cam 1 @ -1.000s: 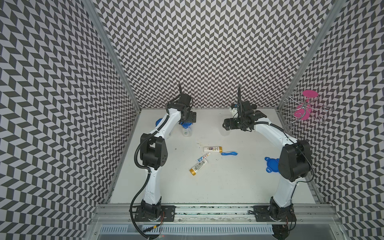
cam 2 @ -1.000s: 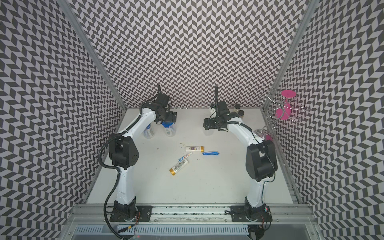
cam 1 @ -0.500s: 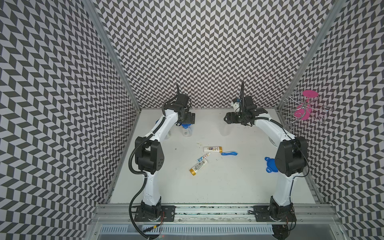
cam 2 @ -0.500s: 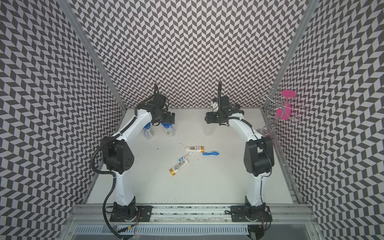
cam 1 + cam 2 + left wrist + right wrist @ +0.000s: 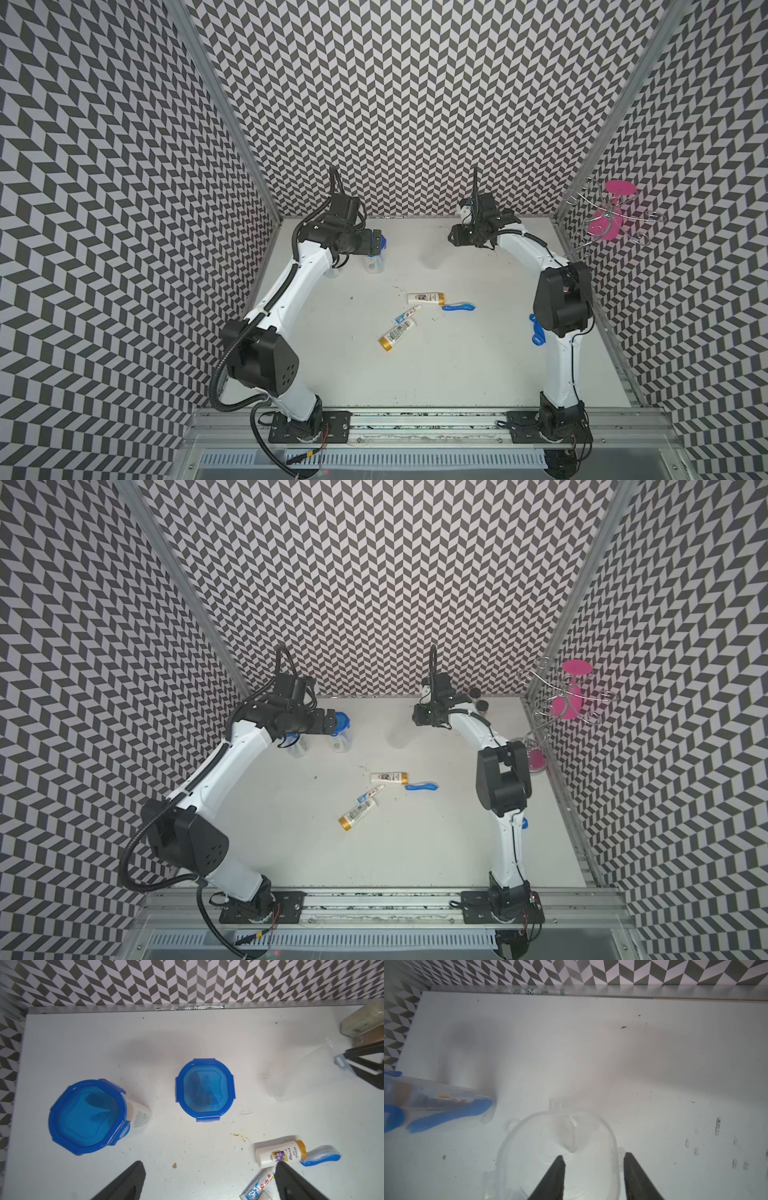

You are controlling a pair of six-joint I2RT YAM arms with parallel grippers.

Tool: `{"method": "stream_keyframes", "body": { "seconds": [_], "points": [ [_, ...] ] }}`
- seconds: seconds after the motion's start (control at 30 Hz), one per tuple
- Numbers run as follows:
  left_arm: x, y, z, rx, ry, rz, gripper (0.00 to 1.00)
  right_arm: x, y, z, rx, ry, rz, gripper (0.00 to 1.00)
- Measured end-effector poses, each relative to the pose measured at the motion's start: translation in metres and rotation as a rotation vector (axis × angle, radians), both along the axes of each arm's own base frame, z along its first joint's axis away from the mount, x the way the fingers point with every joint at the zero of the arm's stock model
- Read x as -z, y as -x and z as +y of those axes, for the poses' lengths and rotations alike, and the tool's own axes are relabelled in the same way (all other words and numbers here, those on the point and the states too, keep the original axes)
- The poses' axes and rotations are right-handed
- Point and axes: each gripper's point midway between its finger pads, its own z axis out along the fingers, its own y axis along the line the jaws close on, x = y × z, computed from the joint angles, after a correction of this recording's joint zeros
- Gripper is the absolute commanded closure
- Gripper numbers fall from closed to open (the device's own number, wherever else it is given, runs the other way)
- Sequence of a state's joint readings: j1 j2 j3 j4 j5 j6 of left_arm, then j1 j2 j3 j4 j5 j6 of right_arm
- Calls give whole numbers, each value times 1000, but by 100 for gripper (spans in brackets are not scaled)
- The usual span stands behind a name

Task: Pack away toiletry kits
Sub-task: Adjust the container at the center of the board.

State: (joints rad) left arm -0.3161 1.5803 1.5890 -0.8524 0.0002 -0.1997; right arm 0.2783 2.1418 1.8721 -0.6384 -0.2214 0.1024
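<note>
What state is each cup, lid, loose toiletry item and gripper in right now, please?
Lidded cups: both closed, upright, packed.
Clear cup: lidless, empty, upright.
Spare blue lid: off, lying loose.
Gold-capped tubes: both capped, lying flat.
Toothpaste tube: lying flat.
Toothbrush: lying flat.
Left gripper: jaws wide open, empty.
Right gripper: jaws open, straddling clear cup's wall.

Table (image 5: 83, 1043): matt white board, scuffed and speckled. Blue lid (image 5: 204, 1088): glossy, translucent plastic. Open cup (image 5: 560, 1142): clear, faintly frosted plastic. Gold-capped tube (image 5: 278, 1153): smooth, glossy white plastic. Wire stand (image 5: 565, 700): bright bare metal wire. Front rail (image 5: 415, 432): brushed metal.
</note>
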Motion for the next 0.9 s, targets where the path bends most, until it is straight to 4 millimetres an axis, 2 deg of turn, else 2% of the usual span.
{"method": "stream_keyframes", "body": {
  "seconds": [0.13, 0.27, 0.53, 0.63, 0.7, 0.9],
  "points": [
    [0, 14, -5, 31, 44, -7, 1, 6, 3, -1, -4, 17, 13, 60],
    [4, 16, -10, 47, 66, 4, 0, 15, 10, 3, -18, 23, 33, 59],
    [3, 15, -16, 66, 90, 1, 1, 16, 21, 13, -55, -4, 52, 42],
    [3, 16, -17, 70, 98, 4, 0, 15, 38, 15, -82, -32, 78, 27],
    [3, 16, -18, 73, 101, 5, 0, 12, 50, 21, -119, -73, 98, 21],
    [3, 16, -19, 78, 108, 6, 0, 8, 60, 39, -202, -174, 118, 17]
  ]
}}
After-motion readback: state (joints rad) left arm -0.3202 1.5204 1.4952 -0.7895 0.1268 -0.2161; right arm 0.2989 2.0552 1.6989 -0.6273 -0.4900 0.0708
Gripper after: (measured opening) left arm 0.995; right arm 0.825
